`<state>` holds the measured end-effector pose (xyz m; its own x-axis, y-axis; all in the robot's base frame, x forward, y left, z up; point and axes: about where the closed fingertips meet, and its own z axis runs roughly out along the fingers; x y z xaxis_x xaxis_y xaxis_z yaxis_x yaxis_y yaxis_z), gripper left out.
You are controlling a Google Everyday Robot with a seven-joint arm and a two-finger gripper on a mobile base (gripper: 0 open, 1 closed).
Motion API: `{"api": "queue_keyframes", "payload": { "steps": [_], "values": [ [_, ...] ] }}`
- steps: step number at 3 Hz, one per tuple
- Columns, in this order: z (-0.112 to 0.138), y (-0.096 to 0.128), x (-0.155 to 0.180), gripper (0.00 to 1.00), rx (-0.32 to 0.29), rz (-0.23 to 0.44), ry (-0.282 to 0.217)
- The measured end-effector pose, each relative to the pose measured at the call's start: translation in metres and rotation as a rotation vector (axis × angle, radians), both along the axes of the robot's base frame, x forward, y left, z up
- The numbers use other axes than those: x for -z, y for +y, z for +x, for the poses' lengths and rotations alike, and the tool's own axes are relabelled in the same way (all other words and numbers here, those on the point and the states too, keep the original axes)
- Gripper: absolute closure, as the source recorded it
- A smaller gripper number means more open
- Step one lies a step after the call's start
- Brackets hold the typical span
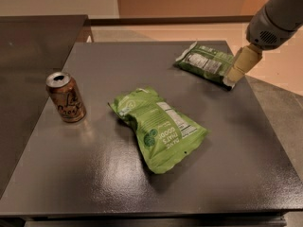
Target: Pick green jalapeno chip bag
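The green jalapeno chip bag (pixel 203 63) is small and dark green with a white label panel. It lies flat at the far right of the dark table (pixel 94 174). My gripper (pixel 240 65) comes in from the upper right. Its cream-coloured finger (pixel 242 63) hangs over the bag's right end, close to it or touching it. Only one finger shows.
A larger lime-green bag (pixel 158 126) with white lettering lies in the middle of the table. A brown drink can (pixel 66 97) stands upright at the left. The table's right edge runs just past the small bag, with floor beyond.
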<state>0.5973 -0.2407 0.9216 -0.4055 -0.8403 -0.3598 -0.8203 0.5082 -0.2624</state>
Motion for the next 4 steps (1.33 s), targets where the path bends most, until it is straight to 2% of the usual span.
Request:
{"api": "queue_keyframes", "payload": {
  "steps": [2, 4],
  "values": [
    [0.047, -0.015, 0.037, 0.0, 0.089, 0.054, 0.017],
    [0.072, -0.017, 0.071, 0.0, 0.136, 0.117, 0.043]
  ]
}}
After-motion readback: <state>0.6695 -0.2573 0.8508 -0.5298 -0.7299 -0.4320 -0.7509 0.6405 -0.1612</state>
